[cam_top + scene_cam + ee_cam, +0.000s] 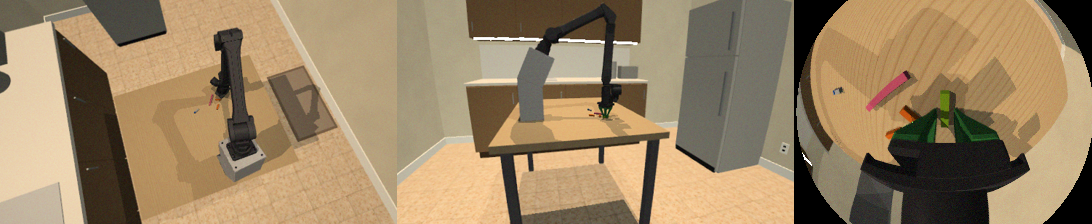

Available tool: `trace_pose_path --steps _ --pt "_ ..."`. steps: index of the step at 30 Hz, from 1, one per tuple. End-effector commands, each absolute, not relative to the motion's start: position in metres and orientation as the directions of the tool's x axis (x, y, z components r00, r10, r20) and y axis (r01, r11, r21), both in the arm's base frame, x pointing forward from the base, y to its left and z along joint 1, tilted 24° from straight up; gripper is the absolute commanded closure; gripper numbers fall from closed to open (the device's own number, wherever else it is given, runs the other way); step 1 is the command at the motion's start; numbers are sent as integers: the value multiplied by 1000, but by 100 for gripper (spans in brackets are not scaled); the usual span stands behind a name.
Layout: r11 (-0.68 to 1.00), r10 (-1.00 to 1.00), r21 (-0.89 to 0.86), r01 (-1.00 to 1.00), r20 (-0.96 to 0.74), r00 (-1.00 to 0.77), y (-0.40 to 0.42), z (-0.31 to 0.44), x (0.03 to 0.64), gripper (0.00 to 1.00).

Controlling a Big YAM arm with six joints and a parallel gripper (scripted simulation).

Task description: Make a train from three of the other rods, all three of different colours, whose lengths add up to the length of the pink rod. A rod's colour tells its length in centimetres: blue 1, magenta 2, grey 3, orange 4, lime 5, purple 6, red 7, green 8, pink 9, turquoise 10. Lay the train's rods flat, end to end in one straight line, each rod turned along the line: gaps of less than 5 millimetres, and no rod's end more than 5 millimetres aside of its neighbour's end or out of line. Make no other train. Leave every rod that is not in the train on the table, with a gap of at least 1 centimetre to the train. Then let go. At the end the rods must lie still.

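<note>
A lime rod (945, 102) lies lengthwise between my fingertips in the wrist view. My gripper (945, 112) (605, 116) is low over the table and partly open, with a narrow gap showing beside the rod. A pink rod (887, 91) (211, 100) lies left of the gripper in the wrist view. A grey rod (197, 110) and a small blue rod (195, 112) lie close together, end to end, farther left; a gap between them is too small to tell. The lime rod is hidden by the arm in the top view.
One orange rod (908, 114) (217, 100) lies close beside the left finger, between it and the pink rod. Another orange rod (892, 133) (218, 107) lies nearer the arm's base and is partly hidden by the finger in the wrist view.
</note>
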State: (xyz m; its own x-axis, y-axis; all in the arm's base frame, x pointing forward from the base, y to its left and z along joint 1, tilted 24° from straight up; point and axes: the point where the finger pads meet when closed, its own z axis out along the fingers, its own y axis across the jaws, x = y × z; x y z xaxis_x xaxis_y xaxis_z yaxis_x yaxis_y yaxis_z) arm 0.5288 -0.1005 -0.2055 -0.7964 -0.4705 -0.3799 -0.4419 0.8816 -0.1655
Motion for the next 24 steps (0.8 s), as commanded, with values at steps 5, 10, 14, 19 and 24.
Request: trace_pose_path --steps 5,10,14,19,24 --pt "884 -467 -169 -436 -390 -794 -99 -203 531 77" --pt "884 -467 -169 -436 -390 -794 -99 -203 531 77" --pt "884 -467 -169 -436 -390 -794 -99 -203 531 77" --pt "884 -467 -169 -436 -390 -794 -99 -203 531 77" --pt "884 -467 -169 -436 -390 -794 -99 -203 531 96"
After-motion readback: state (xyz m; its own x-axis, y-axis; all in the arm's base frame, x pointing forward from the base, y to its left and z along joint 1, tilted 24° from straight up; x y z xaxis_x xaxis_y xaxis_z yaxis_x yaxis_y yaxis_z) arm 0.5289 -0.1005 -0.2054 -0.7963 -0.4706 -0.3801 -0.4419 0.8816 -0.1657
